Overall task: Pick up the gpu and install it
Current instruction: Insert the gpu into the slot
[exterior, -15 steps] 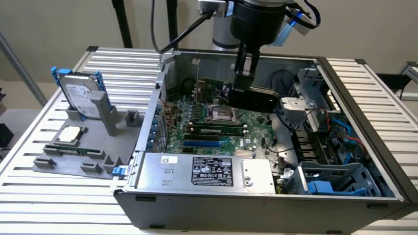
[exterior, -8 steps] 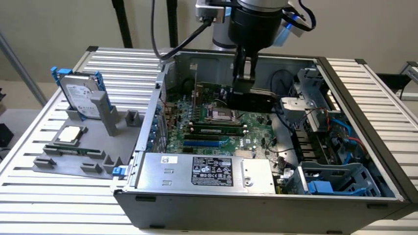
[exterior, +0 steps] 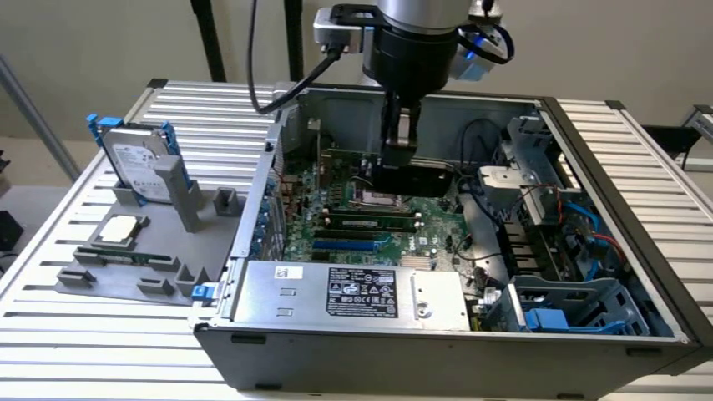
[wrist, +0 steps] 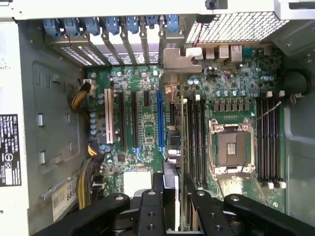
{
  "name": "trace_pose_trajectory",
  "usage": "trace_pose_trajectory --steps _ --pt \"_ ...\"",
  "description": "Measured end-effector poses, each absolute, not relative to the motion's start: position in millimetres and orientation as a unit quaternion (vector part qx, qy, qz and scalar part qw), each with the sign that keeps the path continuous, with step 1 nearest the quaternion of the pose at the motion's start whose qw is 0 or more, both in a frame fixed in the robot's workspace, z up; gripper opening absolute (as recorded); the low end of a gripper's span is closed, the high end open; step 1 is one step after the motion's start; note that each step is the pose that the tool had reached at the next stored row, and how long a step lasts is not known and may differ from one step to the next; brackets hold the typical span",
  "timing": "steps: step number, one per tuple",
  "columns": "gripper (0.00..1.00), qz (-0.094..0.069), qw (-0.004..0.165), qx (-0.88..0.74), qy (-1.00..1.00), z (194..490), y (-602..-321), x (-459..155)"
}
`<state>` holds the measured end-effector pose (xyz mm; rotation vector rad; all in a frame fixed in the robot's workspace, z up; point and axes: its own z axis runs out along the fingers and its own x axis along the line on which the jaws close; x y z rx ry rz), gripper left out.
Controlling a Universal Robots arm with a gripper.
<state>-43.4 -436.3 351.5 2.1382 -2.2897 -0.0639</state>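
The fingers (wrist: 150, 209) are narrow, clamped on the gpu (wrist: 175, 147). It hangs on edge from the gripper (wrist: 173, 189) inside the open case (exterior: 624, 167), over the middle of the board (wrist: 147, 137). I judge it is not seated; its lower edge is hidden, so I cannot tell how close it is to the board.

The nearest risk is the grip. The hold is near the middle of a long card, so any push against resistance could tilt it between the pads or let it slip.

Next is alignment. In the wrist view the card lies just beside the blue slot (wrist: 159, 123), on the side toward the memory slots (wrist: 195, 132), not squarely over it. Pressing down from there could land the contacts on the slot wall or on the memory slots, which could bend the card or scrape the board.

Farther along, the open socket (wrist: 231, 147) is near. A sideways drift that way could damage it.

Farthest, the bracket (wrist: 179, 60) is near the rear wall and its blue latches (wrist: 106, 24). If it catches on the wall before the card is down, that end will ride high and the card will seat crooked.
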Motion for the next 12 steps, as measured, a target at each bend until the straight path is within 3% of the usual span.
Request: trace_pose_trajectory --steps 12 --pt "0.27 -0.021 0.004 0.686 -0.727 330 -443 -70"
